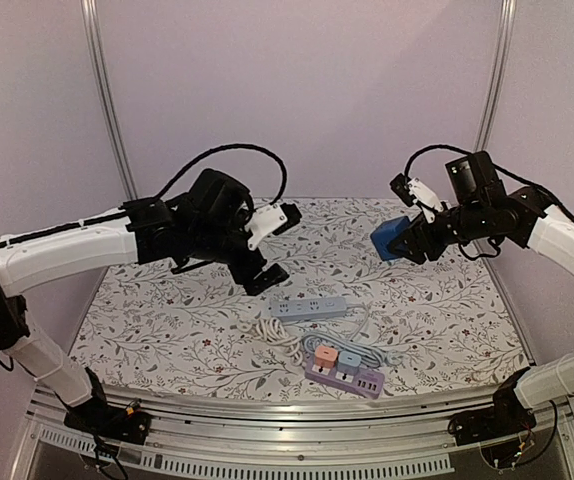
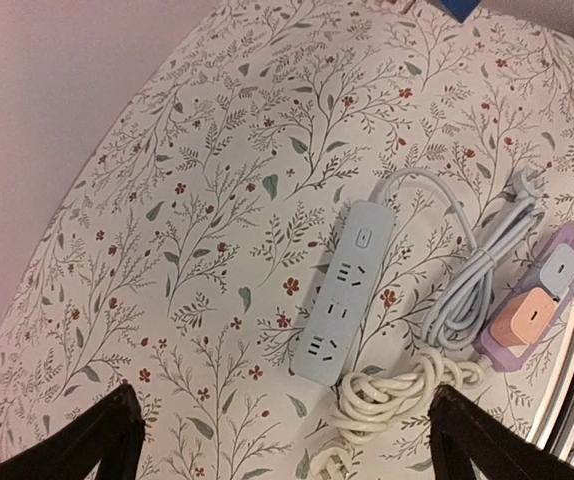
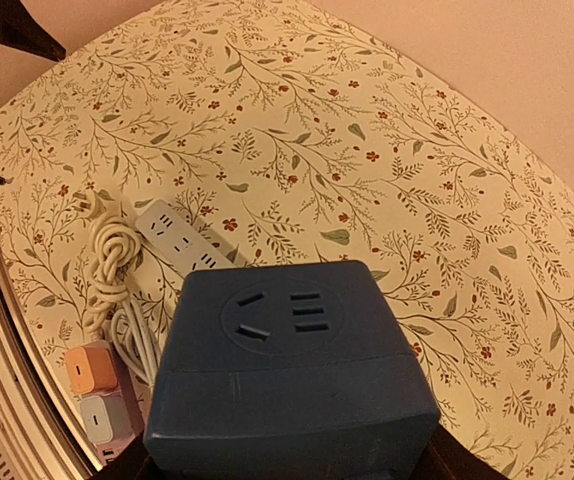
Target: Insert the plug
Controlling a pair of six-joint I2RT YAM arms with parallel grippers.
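My right gripper is shut on a dark blue cube socket and holds it high above the back right of the table. In the right wrist view the cube fills the foreground with its slots facing the camera. A pale blue power strip lies flat at mid-table, with a cream coiled cord at its near end. In the left wrist view the strip, the cord and its white plug lie below my left gripper. That gripper is open and empty, hovering above the strip.
A purple power strip carrying a pink and a light blue adapter lies near the front edge. A grey bundled cable lies between it and the pale strip. The flowered cloth covers the table, with a metal rail along the front.
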